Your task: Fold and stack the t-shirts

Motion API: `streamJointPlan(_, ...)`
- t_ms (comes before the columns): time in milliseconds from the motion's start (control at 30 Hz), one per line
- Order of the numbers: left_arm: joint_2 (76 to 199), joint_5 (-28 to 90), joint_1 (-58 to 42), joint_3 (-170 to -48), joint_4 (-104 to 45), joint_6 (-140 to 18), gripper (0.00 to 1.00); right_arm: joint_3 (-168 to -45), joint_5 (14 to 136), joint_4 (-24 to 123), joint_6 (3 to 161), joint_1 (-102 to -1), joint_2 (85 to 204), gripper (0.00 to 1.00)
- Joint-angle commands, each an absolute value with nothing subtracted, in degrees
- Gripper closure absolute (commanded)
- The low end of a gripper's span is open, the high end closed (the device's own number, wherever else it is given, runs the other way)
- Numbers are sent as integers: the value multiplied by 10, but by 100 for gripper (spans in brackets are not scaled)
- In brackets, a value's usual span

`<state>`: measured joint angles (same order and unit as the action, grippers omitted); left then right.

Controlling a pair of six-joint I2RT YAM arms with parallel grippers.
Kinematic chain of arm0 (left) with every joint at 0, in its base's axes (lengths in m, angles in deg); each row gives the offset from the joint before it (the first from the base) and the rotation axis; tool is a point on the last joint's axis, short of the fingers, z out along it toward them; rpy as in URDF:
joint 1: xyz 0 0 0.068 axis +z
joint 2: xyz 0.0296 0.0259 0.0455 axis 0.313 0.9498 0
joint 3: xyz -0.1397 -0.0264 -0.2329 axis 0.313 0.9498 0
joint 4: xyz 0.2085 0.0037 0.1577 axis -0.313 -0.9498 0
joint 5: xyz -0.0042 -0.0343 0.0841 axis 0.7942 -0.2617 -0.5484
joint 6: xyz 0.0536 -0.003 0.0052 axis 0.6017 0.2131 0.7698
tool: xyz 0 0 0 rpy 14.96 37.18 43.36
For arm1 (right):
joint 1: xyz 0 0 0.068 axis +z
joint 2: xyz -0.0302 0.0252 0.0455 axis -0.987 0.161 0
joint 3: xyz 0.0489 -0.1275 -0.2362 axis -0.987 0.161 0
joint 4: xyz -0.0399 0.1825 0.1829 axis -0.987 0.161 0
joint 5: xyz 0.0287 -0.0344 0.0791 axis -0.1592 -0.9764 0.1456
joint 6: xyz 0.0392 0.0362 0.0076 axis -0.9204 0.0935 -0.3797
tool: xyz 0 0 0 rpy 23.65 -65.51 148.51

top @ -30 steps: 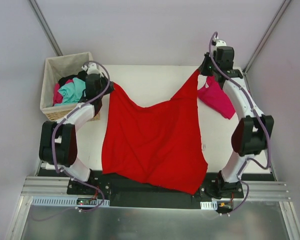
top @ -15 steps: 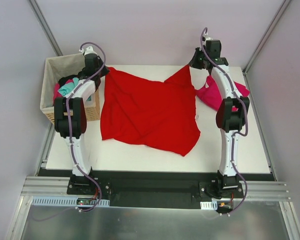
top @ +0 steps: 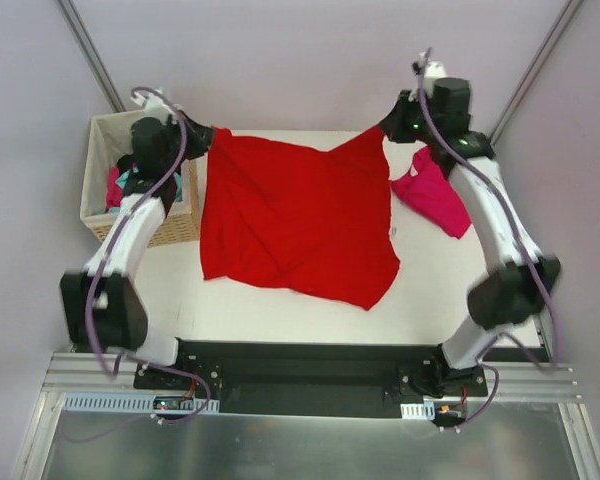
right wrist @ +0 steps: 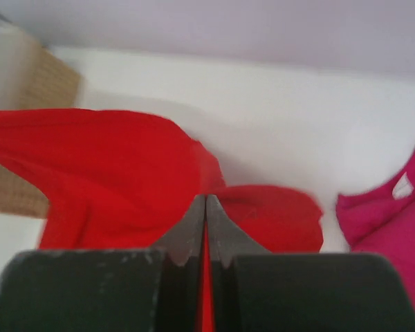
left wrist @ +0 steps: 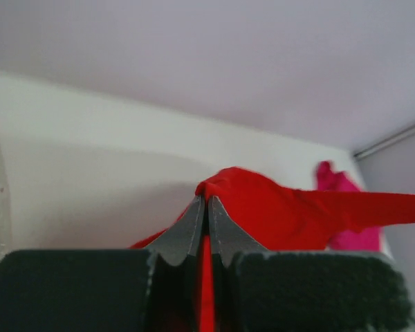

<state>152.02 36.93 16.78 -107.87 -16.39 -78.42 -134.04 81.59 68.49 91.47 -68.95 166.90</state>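
Observation:
A bright red t-shirt (top: 295, 220) is spread over the white table, its far edge lifted at both corners. At the far left corner my left gripper (top: 212, 140) is shut on red cloth (left wrist: 263, 207), which shows pinched between its fingers. The far right corner is held the same way by my right gripper (top: 382, 131), shut on red cloth (right wrist: 124, 173). A magenta-pink t-shirt (top: 435, 195) lies crumpled at the far right, partly under the right arm; its white neck label (right wrist: 403, 185) shows in the right wrist view.
A wicker basket (top: 100, 140) with several loose garments, pink, teal and black, stands at the far left on the table (top: 280, 310). Metal frame posts rise at both far corners. The black rail with the arm bases runs along the near edge.
Both arms swung the red t-shirt from hanging over the near edge to the far side, then laid it on the table. In the last half second both arms bent and both grippers rose.

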Motion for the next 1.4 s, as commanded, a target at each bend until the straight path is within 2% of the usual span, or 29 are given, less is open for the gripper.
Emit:
streamJointPlan(0,1262,467,167,-1095,-93,-799,100,-1326,827,599,955,-668,1342,99)
streamJointPlan(167,1077,479,167,-1172,-201,-773,100,-1357,830,668,978,-667,1132,99)
streamJointPlan(300,994,485,163,-1200,-251,-784,100,-1375,838,694,984,-667,1041,99)
streamJointPlan(533,942,508,163,-1226,-257,-811,100,-1403,851,710,978,-668,989,99)
streamJointPlan(867,960,513,163,-1202,-257,-806,100,-1347,818,695,1006,-668,1017,99)
streamJointPlan(1033,994,517,163,-1084,-219,-810,100,-1230,783,662,1021,-668,1052,99)
streamJointPlan(1167,1032,495,163,-923,-143,-818,100,-1134,752,625,1015,-668,1111,99)
streamJointPlan(1267,1094,476,162,-842,-73,-822,100,-1076,749,581,999,-674,1191,99)
streamJointPlan(1367,1191,458,162,-818,-12,-841,100,-1077,768,553,974,-696,1301,99)
